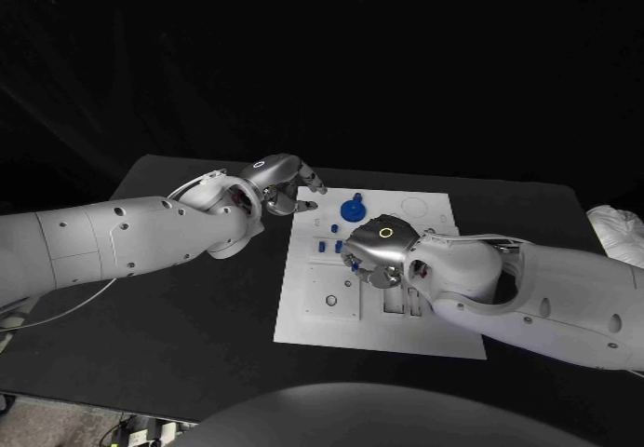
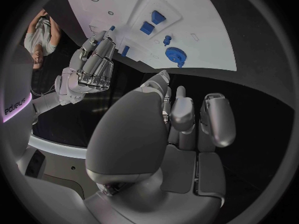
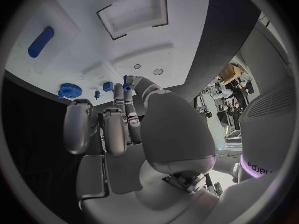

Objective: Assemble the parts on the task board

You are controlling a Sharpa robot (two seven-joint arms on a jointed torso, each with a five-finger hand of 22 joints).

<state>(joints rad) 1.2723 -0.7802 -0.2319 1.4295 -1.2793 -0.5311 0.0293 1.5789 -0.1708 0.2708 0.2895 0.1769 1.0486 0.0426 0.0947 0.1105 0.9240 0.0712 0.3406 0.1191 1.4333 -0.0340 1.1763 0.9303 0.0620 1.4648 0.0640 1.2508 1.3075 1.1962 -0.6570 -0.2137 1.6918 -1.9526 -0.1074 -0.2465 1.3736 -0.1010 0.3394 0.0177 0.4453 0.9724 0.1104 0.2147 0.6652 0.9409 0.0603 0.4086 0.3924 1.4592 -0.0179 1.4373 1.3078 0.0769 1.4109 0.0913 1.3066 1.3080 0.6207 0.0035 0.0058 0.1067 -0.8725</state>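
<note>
White and flat, the task board (image 1: 389, 317) lies in the middle of the black table (image 1: 175, 326), with its small blue parts gathered toward the far half. The blue gear (image 1: 353, 209) sits near the board's far edge, just beside the left hand (image 1: 285, 186), which hovers over the board's far left corner with its fingers curled in and nothing visibly between them. The right hand (image 1: 377, 250) is over the board's middle, among the small blue pieces (image 1: 327, 246). In the right wrist view a blue piece (image 3: 126, 82) sits at its fingertips (image 3: 129, 87), apparently pinched, though I cannot be sure it is held rather than merely touched. An oblong blue part (image 3: 40, 41) lies apart in its recess, its long axis running along the board. The right hand is the nearer to the small pieces and the empty recesses toward the robot. Judging by this, the coming move belongs to it: seating that piece.
</note>
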